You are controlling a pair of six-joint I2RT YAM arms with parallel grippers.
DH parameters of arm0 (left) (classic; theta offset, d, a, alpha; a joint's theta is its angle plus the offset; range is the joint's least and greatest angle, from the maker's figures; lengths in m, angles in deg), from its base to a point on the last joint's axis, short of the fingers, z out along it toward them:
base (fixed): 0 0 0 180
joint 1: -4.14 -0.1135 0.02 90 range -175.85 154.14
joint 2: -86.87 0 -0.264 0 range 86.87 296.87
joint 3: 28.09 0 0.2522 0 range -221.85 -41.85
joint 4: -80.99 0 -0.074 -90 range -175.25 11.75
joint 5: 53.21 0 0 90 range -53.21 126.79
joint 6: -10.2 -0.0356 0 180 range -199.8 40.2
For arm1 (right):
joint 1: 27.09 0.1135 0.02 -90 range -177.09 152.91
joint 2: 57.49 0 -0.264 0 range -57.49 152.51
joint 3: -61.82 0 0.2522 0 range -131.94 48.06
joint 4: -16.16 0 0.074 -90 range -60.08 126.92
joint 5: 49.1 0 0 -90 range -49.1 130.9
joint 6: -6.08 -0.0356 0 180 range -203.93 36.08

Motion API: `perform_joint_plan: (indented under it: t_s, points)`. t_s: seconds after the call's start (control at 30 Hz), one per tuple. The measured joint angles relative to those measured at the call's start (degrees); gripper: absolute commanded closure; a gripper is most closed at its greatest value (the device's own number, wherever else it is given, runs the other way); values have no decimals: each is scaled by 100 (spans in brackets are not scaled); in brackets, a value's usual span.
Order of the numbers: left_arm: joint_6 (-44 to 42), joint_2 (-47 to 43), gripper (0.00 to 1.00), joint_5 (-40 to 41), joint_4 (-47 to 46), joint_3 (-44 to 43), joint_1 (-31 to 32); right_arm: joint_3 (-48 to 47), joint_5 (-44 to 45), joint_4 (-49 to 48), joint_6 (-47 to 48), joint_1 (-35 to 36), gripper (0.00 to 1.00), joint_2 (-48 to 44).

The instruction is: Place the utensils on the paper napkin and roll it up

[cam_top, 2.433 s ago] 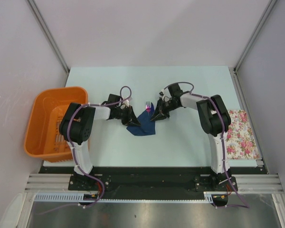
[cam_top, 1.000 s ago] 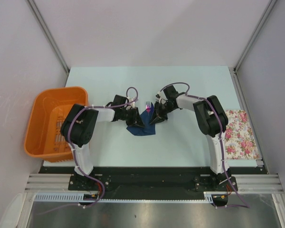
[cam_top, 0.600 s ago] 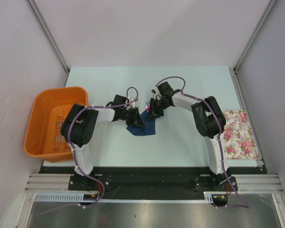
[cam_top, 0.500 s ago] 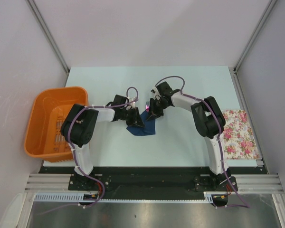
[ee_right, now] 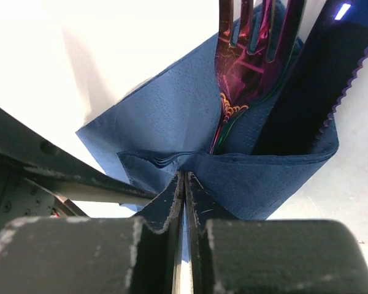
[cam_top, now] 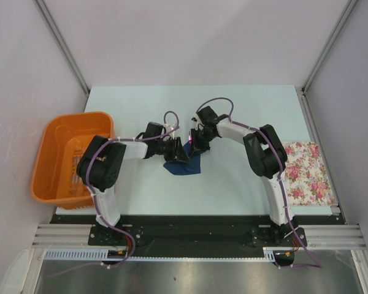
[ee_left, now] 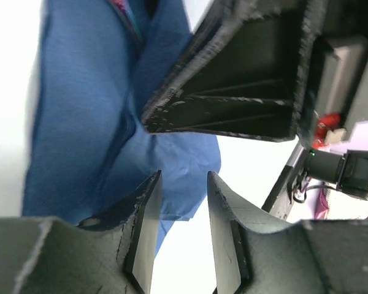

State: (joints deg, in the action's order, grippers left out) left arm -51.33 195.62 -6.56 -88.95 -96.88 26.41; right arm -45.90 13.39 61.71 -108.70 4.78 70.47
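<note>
Right wrist: fork [ee_right: 242, 67] tines point away; right gripper [ee_right: 184, 176] pinches napkin [ee_right: 165, 119]; left gripper [ee_left: 184, 179] apart.

Dark navy square paper napkin [cam_top: 185, 165] lies mid-table on the pale flat tabletop [cam_top: 245, 184], between the grippers. Left gripper [cam_top: 175, 151] sits at its left side. Right gripper [cam_top: 196, 143] is at its right side, pinching a fold. Purple plastic fork [ee_right: 253, 43] lies on the napkin, with a dark serrated plastic knife [ee_right: 310, 79] just beside it; the fold crosses over both handles. Orange plastic basket [cam_top: 49, 141] is at the table's left edge. White floral-print cloth [cam_top: 308, 171] is at the right edge, well apart from the napkin.
</note>
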Motion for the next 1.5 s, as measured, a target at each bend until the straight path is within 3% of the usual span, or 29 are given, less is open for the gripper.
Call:
perform_joint_plan:
  t_s: [0.13, 0.47, 0.63, 0.67, 0.73, 0.97, 1.17, 1.5]
  points:
    - [105, -17, 59, -98, -284, 173, 103, -7, -173, -11, -9, -57, 94, 44]
    - [363, 129, 76, -164, -645, 407, 188, -4, -549, -76, 4, -195, 90, 103]
    - [402, 175, 80, -192, -765, 479, 144, -9, -811, -76, -4, -297, 71, 105]
    - [402, 188, 80, -192, -774, 479, 142, -20, -907, -81, -9, -334, 63, 105]
    - [402, 214, 80, -223, -782, 479, 125, -26, -1121, -114, -37, -424, 59, 98]
    - [400, 240, 80, -254, -778, 463, 109, -26, -1351, -101, 94, -643, 68, -229]
    - [398, 260, 78, -317, -776, 444, 101, -26, -1231, 90, 269, -507, 83, -389]
    - [398, 271, 78, -334, -754, 422, 96, -144, -769, 205, 299, -219, 88, -186]
